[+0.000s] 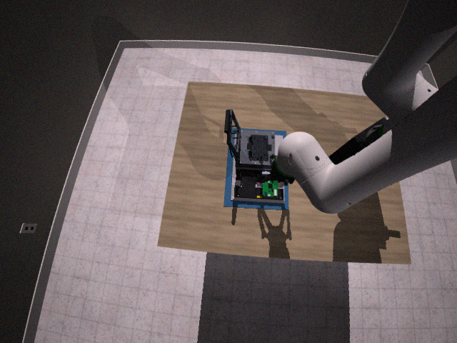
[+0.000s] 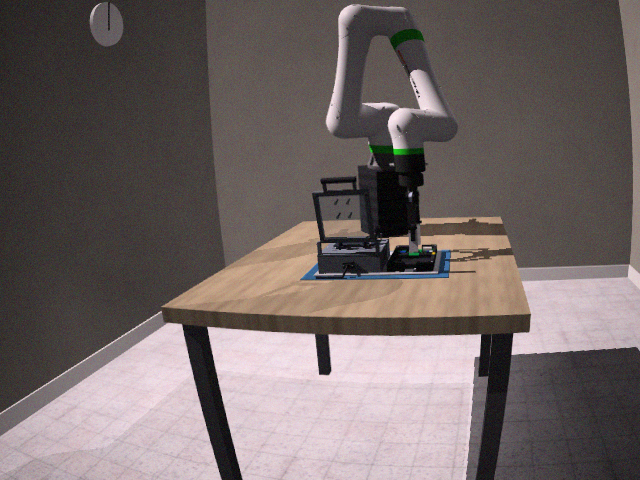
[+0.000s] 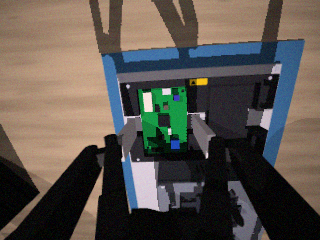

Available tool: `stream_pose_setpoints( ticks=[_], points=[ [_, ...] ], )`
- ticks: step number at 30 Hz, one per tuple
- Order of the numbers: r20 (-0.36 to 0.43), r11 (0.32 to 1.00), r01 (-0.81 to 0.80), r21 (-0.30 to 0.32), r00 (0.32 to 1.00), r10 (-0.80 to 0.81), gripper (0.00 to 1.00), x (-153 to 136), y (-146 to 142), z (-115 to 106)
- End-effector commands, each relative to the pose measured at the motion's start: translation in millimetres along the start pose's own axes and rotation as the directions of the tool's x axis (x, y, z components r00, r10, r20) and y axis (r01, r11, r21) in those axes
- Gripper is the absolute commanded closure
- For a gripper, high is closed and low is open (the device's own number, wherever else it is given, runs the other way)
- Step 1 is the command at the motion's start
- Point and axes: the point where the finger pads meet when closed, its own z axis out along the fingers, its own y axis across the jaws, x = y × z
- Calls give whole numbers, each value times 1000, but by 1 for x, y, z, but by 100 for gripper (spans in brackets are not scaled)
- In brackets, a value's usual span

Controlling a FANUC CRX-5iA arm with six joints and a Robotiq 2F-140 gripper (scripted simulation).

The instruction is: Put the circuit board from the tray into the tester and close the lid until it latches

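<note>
Hand [image 1: 270, 184] [image 2: 415, 249] [image 3: 164, 125] open, empty; fingers flank the circuit board [image 1: 270, 190] [image 2: 415, 253] [image 3: 164, 120] at both long edges. Its long axis runs roughly square to the closing direction.

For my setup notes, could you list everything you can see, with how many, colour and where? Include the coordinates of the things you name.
circuit board [image 1: 270, 189] [image 3: 164, 119]: one, green, in the tray
tray [image 1: 258, 201] [image 3: 200, 72]: one, black and grey, beside the tester
tester [image 1: 243, 160] [image 2: 351, 263]: one, grey, lid up
blue base [image 1: 228, 191] [image 2: 444, 263] [image 3: 290, 75]: one, on the table
table [image 1: 199, 221] [image 2: 258, 289] [image 3: 50, 65]: one, wood-topped, under the base
clock [image 2: 100, 25]: one, pale, wall
socket plate [image 1: 22, 228]: one, pale, left
dark floor patch [image 1: 273, 302] [image 2: 568, 413]: one, dark grey, by the table
arm [image 1: 324, 191] [image 2: 348, 77]: one, white, above
gripper [image 3: 164, 125]: one, black, at the board
</note>
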Motion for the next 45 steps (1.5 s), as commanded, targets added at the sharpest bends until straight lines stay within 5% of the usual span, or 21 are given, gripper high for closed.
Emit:
stream_pose_setpoints(
  ticks=[1, 45],
  points=[
    [0, 1000, 0, 0, 1000, 0, 42, 0, 0, 0],
    [0, 1000, 0, 0, 1000, 0, 42, 0, 0, 15]
  ],
)
